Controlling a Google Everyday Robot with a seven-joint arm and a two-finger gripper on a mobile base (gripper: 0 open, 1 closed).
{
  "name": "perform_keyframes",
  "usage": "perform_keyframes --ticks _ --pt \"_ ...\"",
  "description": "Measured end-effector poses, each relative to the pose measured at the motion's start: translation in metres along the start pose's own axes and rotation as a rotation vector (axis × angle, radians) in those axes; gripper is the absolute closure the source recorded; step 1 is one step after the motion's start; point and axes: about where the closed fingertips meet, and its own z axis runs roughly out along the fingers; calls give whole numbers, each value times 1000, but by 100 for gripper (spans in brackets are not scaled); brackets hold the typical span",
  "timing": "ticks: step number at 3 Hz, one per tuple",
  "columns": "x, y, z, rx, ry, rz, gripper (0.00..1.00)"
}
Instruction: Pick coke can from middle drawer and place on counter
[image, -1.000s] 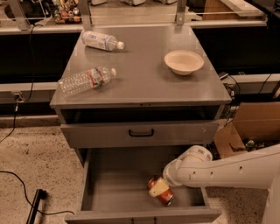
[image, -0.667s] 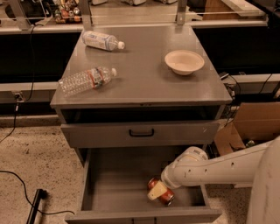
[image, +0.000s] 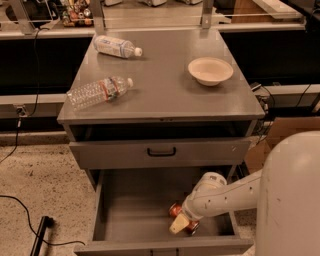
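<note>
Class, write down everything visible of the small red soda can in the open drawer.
The small red soda can looks like shiny metal. It sits on the floor of the open grey metal drawer, near the front right. The robot's cream hand lies across its middle, hiding part of it, so its pose is unclear.

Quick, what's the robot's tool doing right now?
Tool: down in the middle drawer, right at the coke can; open or closed cannot be told.
</note>
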Motion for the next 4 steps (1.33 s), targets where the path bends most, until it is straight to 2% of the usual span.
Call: perform_keyframes --ticks 1,2,4 --pt "-2 8 17 -19 6 -8 19" --pt "8 15 41 -76 10 26 42" --pt "7 16 36 -85 10 33 88"
